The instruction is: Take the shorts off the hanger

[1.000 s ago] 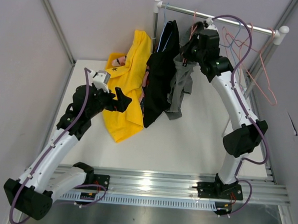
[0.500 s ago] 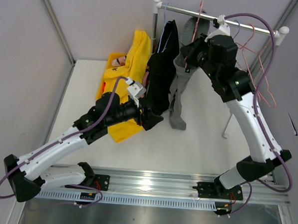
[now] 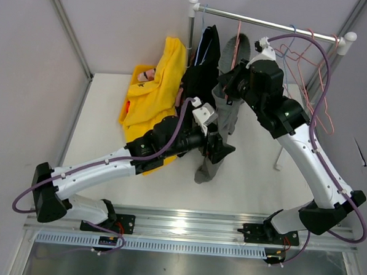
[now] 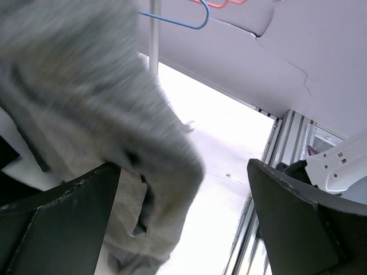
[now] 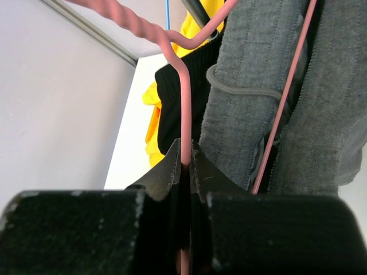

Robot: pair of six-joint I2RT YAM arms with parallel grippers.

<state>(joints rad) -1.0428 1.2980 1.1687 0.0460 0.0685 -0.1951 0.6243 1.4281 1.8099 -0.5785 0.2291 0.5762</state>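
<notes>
Shorts [image 3: 227, 118], grey, vertical from hanger [image 5: 183, 97], legs down

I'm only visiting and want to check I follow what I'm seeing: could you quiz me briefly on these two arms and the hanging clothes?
1. True or false: the right end effector is shut on the thin pink wire hanger.
2. Which garment hangs between the fingers of the left end effector?
A) the bright yellow cloth garment
B) the soft grey ribbed cloth shorts
C) the black cloth shorts
3. Fill the gap: the left end effector's jaws stand ____.

Key
1. True: its jaws pinch the wire.
2. B.
3. Open, with the grey cloth between them and not yet gripped.
</notes>
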